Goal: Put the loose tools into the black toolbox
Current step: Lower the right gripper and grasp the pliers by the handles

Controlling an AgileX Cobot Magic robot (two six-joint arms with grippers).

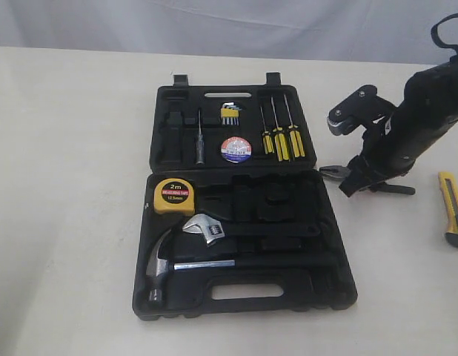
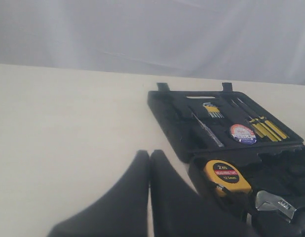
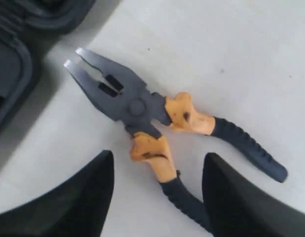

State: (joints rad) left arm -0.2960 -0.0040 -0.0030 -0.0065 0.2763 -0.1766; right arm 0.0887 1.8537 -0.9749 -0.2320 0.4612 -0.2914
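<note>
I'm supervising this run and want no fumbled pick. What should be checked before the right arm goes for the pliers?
1. Right gripper open: ok, fingers apart.
2. Pliers lined up: ok, one handle lies between the fingers.
3. Pliers free to lift: ok, flat on the table beside the toolbox, nothing on them.
4. Toolbox open: ok, both halves lie flat.
5. Recess for the pliers free: cannot tell.
6. Left gripper out of the way: ok, shut, no pliers in its view.
</note>
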